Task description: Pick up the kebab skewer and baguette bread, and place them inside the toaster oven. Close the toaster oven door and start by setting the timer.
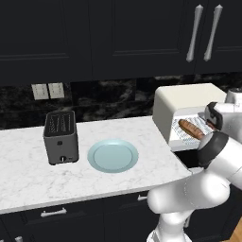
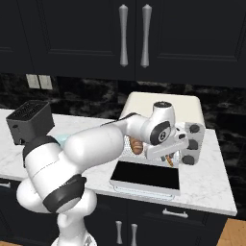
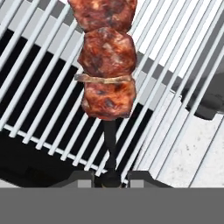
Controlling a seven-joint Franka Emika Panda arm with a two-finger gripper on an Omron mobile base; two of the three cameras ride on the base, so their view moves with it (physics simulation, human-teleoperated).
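Note:
The kebab skewer (image 3: 107, 61) hangs just above the wire rack (image 3: 39, 83), its reddish-brown meat chunks close over the bars. My gripper (image 3: 109, 178) is shut on the skewer's thin dark stick. In the right base view my gripper (image 2: 167, 157) reaches into the mouth of the cream-white toaster oven (image 2: 158, 103), with the skewer's end (image 2: 169, 162) poking out below it. The baguette bread (image 1: 191, 128) lies on the rack inside the oven, left of my hand. The toaster oven door (image 2: 146, 175) is folded down flat, open. Dark knobs (image 2: 193, 144) sit on the oven's right side.
An empty pale blue plate (image 1: 113, 156) rests on the white marble counter (image 1: 28, 175). A dark-grey slot toaster (image 1: 60, 137) stands left of it. Dark cabinets with silver handles (image 2: 124, 34) hang above. My own arm crosses in front of the oven's left half.

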